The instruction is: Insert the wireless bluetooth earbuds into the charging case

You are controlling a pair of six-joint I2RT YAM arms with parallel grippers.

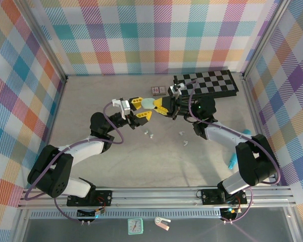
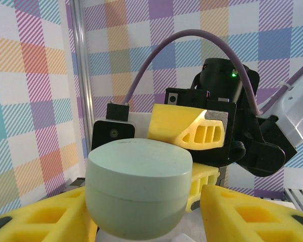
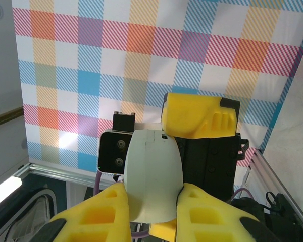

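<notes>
Top external: right tool (image 1: 157, 105) clamped on pale charging case (image 1: 148, 103). Left tool (image 1: 143, 109) with jaws apart, flanking case. Earbuds (image 1: 149, 134) loose on surface (image 1: 116, 156), 6 o'clock of case.

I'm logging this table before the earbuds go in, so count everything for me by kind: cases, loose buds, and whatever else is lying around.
Charging case: 1
Loose white earbuds: 4 (tiny, so approximate)
Checkerboard: 1
Teal stick: 1
Small dark card: 1
Total: 8
</notes>
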